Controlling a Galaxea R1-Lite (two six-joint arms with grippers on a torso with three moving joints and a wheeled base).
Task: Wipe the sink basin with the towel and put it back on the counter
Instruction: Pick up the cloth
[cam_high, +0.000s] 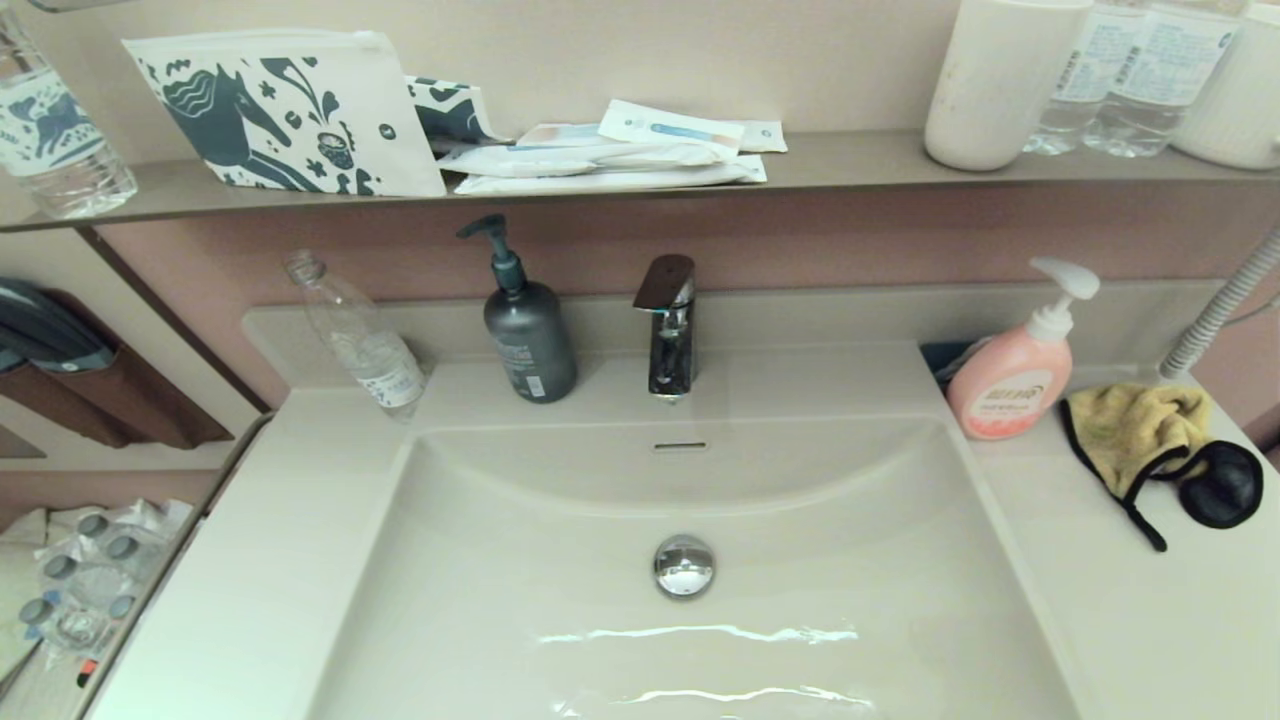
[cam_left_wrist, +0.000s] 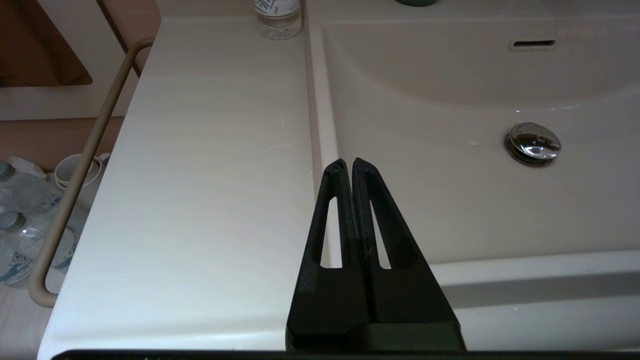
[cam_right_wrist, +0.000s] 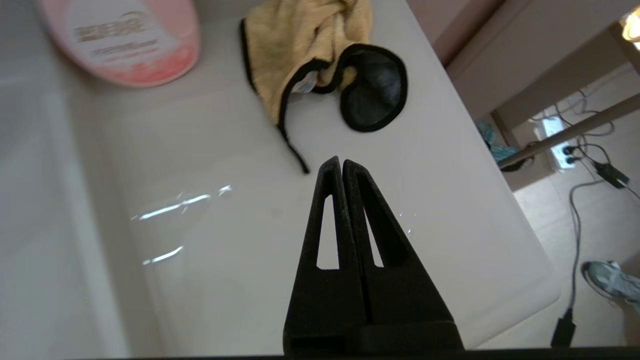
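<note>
Head view: basin (cam_high: 560, 600) set in the off-white tabletop (cam_high: 1130, 620), with chrome drain plug (cam_high: 684, 566) at its centre and overflow slot (cam_high: 680, 446) in the back wall under the tap (cam_high: 668, 325). Neither arm appears in this view.

The towel (cam_high: 1135, 425) lies bunched on the tabletop to the right of the basin, mustard side up, its round black-backed flap (cam_high: 1220, 485) folded out to the right and a black-trimmed strip (cam_high: 1140, 515) trailing toward the front edge. It sits just beside the pink soap bottle (cam_high: 1012, 385) and clear of the basin. A grey pump bottle (cam_high: 526, 335) and a clear plastic bottle (cam_high: 362, 340) stand at the back ledge to the left of the tap. The shelf (cam_high: 860, 165) above carries a patterned pouch (cam_high: 285, 115), packets and a cup.

Right wrist view: right gripper (cam_right_wrist: 341, 164) poised over bare tabletop at the right of the basin, pointing down and toward the towel (cam_right_wrist: 305, 45). Its fingers (cam_right_wrist: 352, 210) are pressed together and hold nothing; the tips are near the end of the towel's black strip, apart from it.

Left wrist view: left gripper (cam_left_wrist: 348, 164) held above the line where the left stretch of tabletop (cam_left_wrist: 200, 175) meets the basin (cam_left_wrist: 450, 210), aimed toward the back ledge. Its fingers (cam_left_wrist: 362, 210) are likewise together and empty, clear of the surface below.
</note>
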